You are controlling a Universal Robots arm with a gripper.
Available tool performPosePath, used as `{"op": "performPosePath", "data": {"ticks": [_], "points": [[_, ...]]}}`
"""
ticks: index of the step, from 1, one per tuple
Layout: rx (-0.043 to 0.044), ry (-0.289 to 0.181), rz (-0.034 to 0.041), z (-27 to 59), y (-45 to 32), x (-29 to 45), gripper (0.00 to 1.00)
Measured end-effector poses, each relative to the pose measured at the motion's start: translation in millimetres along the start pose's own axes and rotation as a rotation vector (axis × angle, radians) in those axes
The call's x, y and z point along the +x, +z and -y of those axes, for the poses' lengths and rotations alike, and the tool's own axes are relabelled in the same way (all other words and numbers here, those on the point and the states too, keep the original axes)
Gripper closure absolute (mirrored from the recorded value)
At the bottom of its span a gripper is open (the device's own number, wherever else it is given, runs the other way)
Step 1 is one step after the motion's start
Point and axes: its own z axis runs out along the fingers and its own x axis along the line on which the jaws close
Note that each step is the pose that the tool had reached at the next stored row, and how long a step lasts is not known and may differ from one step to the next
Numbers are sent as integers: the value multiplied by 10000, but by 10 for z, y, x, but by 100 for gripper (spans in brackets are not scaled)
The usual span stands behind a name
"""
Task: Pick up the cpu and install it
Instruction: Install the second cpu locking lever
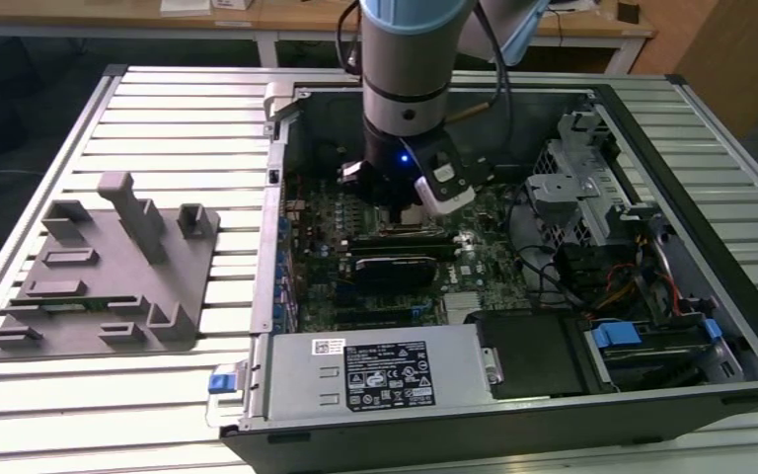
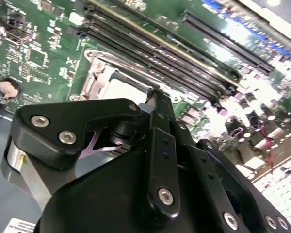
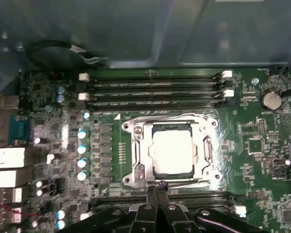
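gripper [image 3: 156,190]: fingers together, holding nothing, just above socket edge | cpu [image 3: 172,153]: flat in socket [image 3: 170,151] on motherboard [image 3: 262,145], frame around it | RAM slots [image 3: 155,90] beside socket | case [image 1: 695,326] open on table [image 1: 155,128]; grey tray [image 1: 103,276] well apart

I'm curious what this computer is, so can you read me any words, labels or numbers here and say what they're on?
Large label on the power supply: printed, too small to read.
Small white sticker on the same unit: too small to read.
Motherboard markings: blurred, unreadable.
cpu top plate: no legible text.
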Motion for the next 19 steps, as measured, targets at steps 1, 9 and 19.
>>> {"op": "performPosePath", "data": {"ticks": [1,9,19], "points": [[22,0,0,-19,3,-13,89],[173,-6,-1,-177,29,-131,89],[270,-10,-1,-260,32,-176,89]]}}
